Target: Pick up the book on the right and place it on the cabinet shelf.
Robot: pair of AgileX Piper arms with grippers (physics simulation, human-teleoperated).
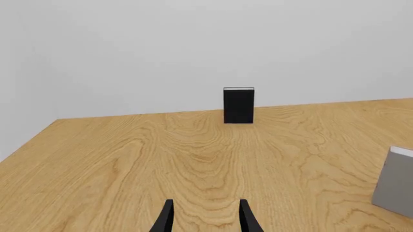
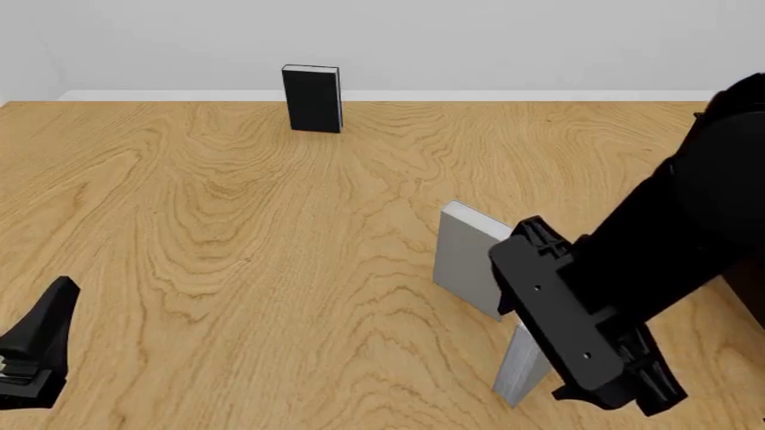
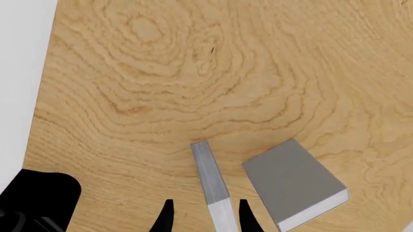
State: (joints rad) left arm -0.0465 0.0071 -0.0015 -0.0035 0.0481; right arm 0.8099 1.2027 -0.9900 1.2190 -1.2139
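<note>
- The right pincer hangs over a light-grey hardcover book with a white page block, standing on its edge on the light oak-grain table. In the right wrist view its two black fingertips stand apart, one on each side of the book's thin upper edge; whether they touch the covers cannot be told.
- In the front view the bulky black right arm hides the pincer itself and most of this book; only a narrow grey strip shows below the wrist housing.
- A second light-grey hardcover book stands just beside the first, on the side away from the pincer and further into the table; its near corner is covered by the right arm. Whether the two books touch is hard to make out.
- The left pincer sits low over bare table, well apart from both grey books; its black fingertips are spread with wood grain showing between them. The front view cuts it off at the bottom left corner.
- A smaller black book with a white page block stands upright straight ahead of the left pincer, near the table's far edge.
- At the front view's right edge only a dark sliver is visible behind the arm; what it belongs to cannot be told.
</note>
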